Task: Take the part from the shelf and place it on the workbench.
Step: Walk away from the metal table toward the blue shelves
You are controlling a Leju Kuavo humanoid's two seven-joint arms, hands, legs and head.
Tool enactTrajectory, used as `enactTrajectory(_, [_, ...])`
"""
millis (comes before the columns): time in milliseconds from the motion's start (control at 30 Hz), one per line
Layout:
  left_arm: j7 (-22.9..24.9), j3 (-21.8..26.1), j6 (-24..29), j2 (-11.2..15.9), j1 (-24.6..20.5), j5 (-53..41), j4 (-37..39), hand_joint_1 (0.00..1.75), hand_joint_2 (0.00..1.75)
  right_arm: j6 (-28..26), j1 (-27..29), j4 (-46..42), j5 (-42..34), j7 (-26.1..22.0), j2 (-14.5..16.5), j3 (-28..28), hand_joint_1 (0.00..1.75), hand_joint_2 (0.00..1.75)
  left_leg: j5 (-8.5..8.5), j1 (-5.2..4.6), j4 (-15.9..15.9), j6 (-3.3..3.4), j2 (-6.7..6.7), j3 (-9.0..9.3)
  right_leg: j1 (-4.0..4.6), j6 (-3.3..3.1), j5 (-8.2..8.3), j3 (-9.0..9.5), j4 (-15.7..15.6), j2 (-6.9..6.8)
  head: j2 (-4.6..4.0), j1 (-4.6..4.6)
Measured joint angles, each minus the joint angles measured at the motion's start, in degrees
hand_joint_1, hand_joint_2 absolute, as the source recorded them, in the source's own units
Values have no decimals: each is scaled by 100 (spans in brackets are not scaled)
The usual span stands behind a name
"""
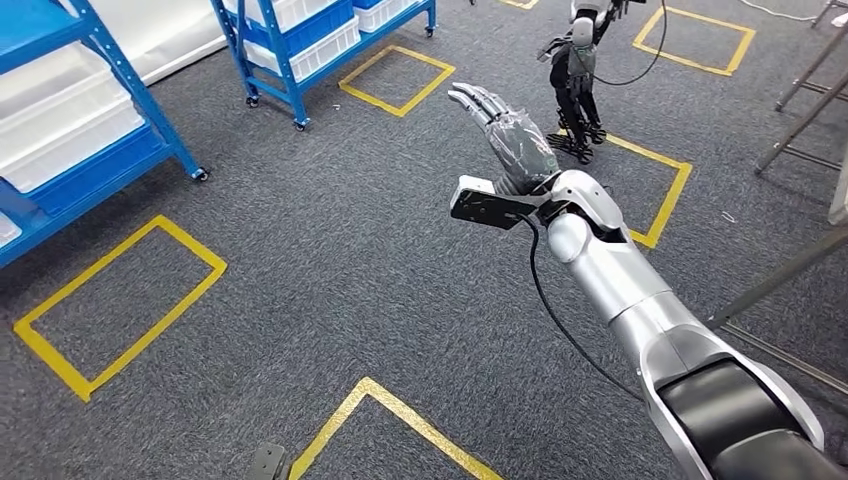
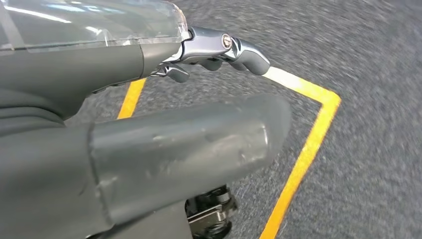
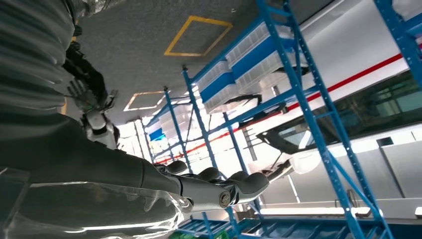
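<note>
From my head view: right hand (image 1: 505,135) raised over grey carpet (image 1: 330,250), fingers stretched out flat and apart, holding nothing. Right wrist view confirms, fingers (image 3: 234,185) extended, blue shelving (image 3: 298,89) beyond. Left hand (image 2: 149,144) in its wrist view hangs above a yellow tape square (image 2: 308,144); thumb and fingers apart, nothing between them. Blue shelf racks (image 1: 110,150) with white bins (image 1: 60,135) at left. I cannot pick out the part. Another humanoid robot (image 1: 577,80) stands ahead.
</note>
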Motion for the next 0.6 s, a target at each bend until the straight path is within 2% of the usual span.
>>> enactTrajectory(33, [12,8,-10,1,0,4,0,0,0,-27,-3,24,-1,-5,4,-14,0,175,199,-3,-417,8,90,222,2,17,-14,12,3,-72,0,0])
enactTrajectory(67, [25,14,-16,2,-9,7,0,0,0,-59,-8,44,-3,-8,5,-34,0,175,329,-32,-823,27,225,445,15,39,-29,24,3,-133,0,0])
enactTrajectory(133, [50,20,-14,2,-33,5,0,0,0,-147,-4,94,-15,-14,2,-96,0,175,448,-84,-1344,84,406,721,46,89,-60,53,4,-248,0,4])
enactTrajectory(167, [68,21,-2,1,-42,-1,0,0,0,-208,22,123,-25,-28,-2,-133,0,175,425,-106,-1376,114,398,735,60,116,-69,70,-5,-301,0,4])
enactTrajectory(233, [114,21,56,2,-49,-26,0,0,0,-355,125,180,-55,-98,-16,-203,0,175,446,-91,-1412,180,254,757,52,182,-105,117,-11,-387,0,3])
enactTrajectory(267, [134,21,98,3,-56,-40,0,0,0,-431,205,203,-77,-149,-34,-241,0,175,459,-81,-1439,217,185,782,37,215,-165,118,50,-329,0,4])
enactTrajectory(300, [148,22,143,4,-73,-49,0,0,0,-507,294,225,-103,-207,-75,-291,0,175,475,-70,-1465,253,115,804,20,239,-276,64,211,-213,0,6])
enactTrajectory(367, [166,25,228,11,-119,-56,0,0,0,-631,507,283,-144,-316,-198,-429,0,175,489,-66,-1481,302,-40,819,-3,259,-599,-232,851,107,0,9])
enactTrajectory(400, [171,27,266,16,-136,-55,0,0,0,-671,620,315,-154,-363,-256,-501,0,175,490,-70,-1477,314,-122,818,-3,260,-733,-427,1208,198,0,9])
enactTrajectory(433, [176,32,298,24,-143,-54,0,0,0,-692,729,345,-152,-393,-298,-568,0,175,488,-77,-1471,321,-205,819,-1,256,-788,-583,1460,250,0,10])
enactTrajectory(467, [183,39,330,36,-143,-52,0,0,0,-702,822,367,-141,-412,-318,-637,0,175,485,-87,-1461,324,-285,819,1,245,-730,-658,1519,280,0,10])
enactTrajectory(500, [194,48,355,48,-142,-51,0,0,0,-706,889,379,-127,-424,-330,-703,0,175,480,-96,-1446,323,-356,820,2,226,-576,-637,1380,308,0,9])
enactTrajectory(533, [206,55,373,60,-144,-46,0,0,0,-708,931,385,-113,-428,-339,-775,0,175,471,-102,-1429,321,-425,820,3,201,-345,-519,1051,363,0,9])
enactTrajectory(567, [218,62,383,68,-152,-38,0,0,0,-710,955,386,-99,-430,-341,-843,0,175,460,-107,-1412,314,-484,814,3,174,-155,-364,674,480,0,9])
enactTrajectory(600, [226,67,381,74,-168,-29,0,0,0,-716,973,386,-89,-430,-344,-895,0,175,450,-110,-1394,302,-542,803,3,158,-23,-230,356,582,0,8])
